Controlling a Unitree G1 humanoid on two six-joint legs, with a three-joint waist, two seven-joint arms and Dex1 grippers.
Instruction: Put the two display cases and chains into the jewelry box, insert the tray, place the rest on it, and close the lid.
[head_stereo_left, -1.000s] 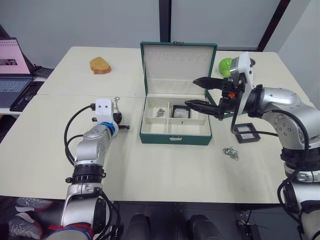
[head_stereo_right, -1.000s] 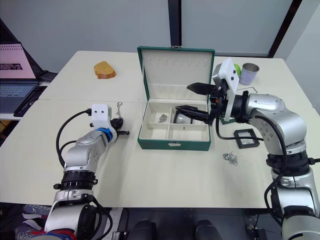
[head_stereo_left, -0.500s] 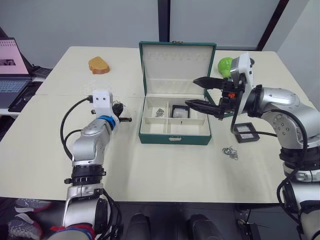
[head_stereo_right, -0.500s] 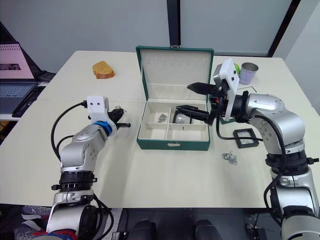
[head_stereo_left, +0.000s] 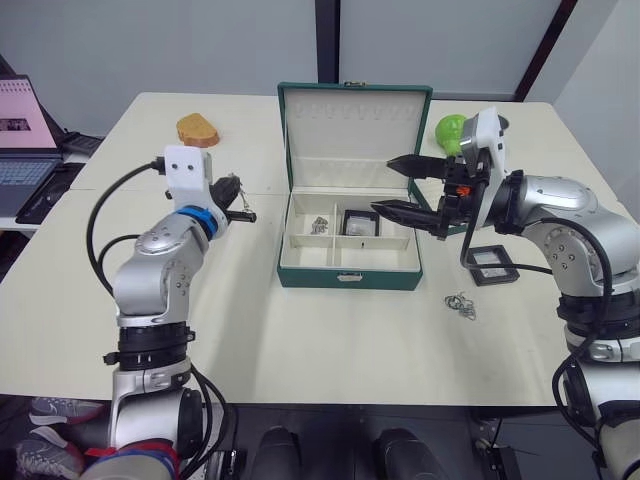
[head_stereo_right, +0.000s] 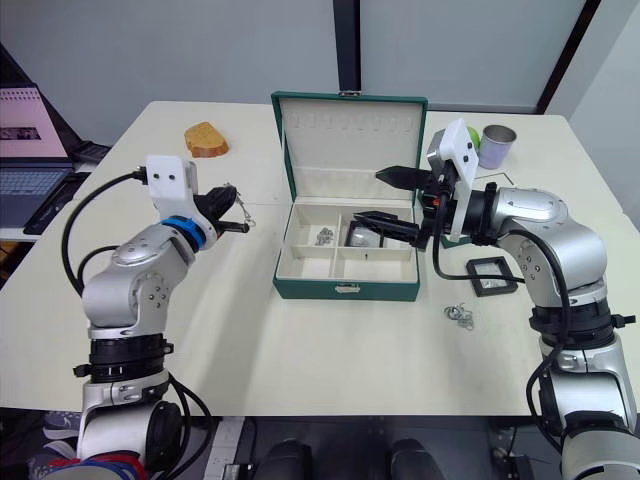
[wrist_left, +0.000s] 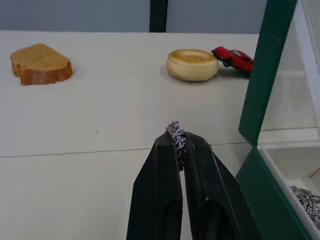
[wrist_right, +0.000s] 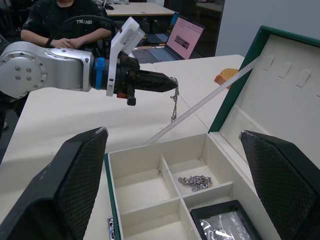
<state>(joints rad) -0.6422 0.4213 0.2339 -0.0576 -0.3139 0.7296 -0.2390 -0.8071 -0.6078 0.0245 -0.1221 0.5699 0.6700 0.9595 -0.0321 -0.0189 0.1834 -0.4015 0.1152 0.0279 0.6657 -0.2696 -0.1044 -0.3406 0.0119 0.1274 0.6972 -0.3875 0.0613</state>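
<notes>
While our left gripper pinches a chain dangling beside the jewelry box, our right gripper hangs open above a display case lying inside it.

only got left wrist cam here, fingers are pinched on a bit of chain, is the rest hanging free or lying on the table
Observer: Hanging free. The chain dangles below the left gripper, clear of the table.
Operator: which compartments are free
Observer: The jewelry box has both front compartments empty; a chain heap lies in the back left one.
Operator: right arm in the way
Observer: The right gripper hovers open over the box's right side.
</notes>
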